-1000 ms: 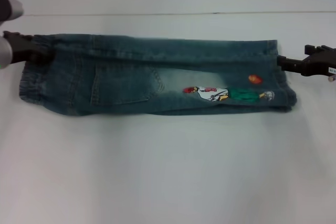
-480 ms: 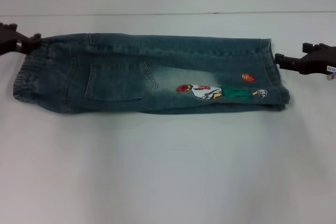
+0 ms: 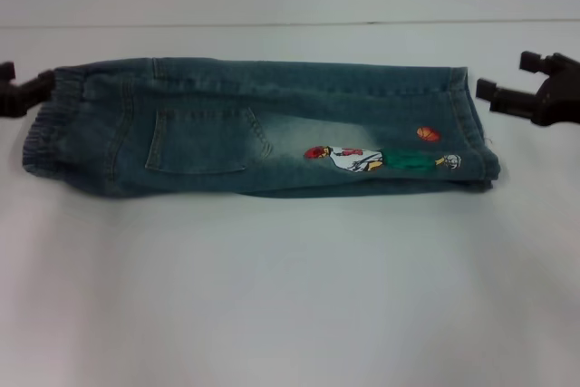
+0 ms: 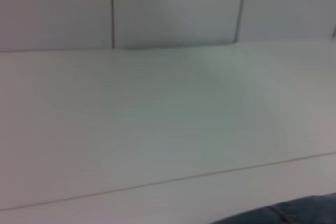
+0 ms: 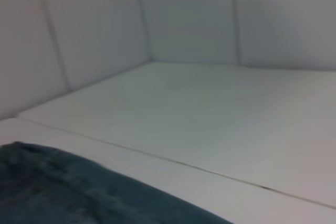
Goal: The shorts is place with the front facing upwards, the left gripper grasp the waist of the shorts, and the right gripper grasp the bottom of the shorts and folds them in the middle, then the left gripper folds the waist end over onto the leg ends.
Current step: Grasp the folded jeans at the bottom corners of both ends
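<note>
Your shorts [image 3: 258, 129] lie folded lengthwise on the table [image 3: 290, 296]. Left gripper [image 3: 20, 92] sits beside the waist [image 3: 41, 138], fingers unreadable; right gripper [image 3: 517, 88], fingers spread, holds nothing. A shallow waist pinch (thick elastic) could slip and undo the fold.

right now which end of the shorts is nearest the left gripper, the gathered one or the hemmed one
The gathered one: the waist of the shorts lies beside the left gripper; the leg ends lie by the right gripper.

I am holding the left end effector [image 3: 27, 90] raised at my far left, fingers apart, gripping nothing. I am holding the right end effector [image 3: 507, 81] at my far right, fingers spread, also gripping nothing.
</note>
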Controlling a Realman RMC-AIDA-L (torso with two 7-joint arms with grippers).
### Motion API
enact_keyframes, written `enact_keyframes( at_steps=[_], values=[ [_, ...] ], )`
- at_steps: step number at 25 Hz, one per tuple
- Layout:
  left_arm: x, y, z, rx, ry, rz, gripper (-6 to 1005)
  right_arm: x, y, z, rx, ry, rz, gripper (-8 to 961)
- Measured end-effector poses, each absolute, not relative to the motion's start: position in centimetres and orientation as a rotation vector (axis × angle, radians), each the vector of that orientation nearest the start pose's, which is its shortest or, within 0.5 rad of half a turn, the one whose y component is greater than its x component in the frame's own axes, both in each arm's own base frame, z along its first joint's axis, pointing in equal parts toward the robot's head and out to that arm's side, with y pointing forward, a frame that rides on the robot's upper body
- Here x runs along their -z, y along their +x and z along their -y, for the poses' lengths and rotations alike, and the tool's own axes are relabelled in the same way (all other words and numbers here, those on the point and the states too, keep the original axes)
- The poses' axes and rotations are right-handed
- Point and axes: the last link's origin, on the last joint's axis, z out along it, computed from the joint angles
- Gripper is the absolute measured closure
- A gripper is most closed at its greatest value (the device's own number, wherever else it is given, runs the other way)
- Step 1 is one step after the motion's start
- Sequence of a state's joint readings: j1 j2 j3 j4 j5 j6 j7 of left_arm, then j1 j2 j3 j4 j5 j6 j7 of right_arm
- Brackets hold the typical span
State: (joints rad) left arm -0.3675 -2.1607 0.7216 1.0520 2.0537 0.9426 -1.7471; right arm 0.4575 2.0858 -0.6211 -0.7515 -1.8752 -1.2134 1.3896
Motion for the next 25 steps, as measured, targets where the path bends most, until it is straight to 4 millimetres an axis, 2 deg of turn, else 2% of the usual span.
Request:
enact_keyframes(
  at_steps=[9,15,19,25],
  values=[
    [-7.7,-34.4,-30.1,0.748,-1.981,0.825,399,-2.6,29.6,-32.4,-0.668,-2.461,-0.442,5],
    [-6.9,-36.1,-26.9,0.850,-1.884,0.789,400,-1.3,30.0,-30.2,-0.686,-2.555,-0.434,5],
    [-6.0,-36.8,-26.9,0.800,-1.883,0.806,400,-0.6,30.3,-29.6,-0.702,-2.568,-0.462,5],
    [-6.4,-38.1,-29.1,0.604,-1.899,0.814,405,-0.5,30.1,-29.3,-0.724,-2.582,-0.458,5]
  ],
)
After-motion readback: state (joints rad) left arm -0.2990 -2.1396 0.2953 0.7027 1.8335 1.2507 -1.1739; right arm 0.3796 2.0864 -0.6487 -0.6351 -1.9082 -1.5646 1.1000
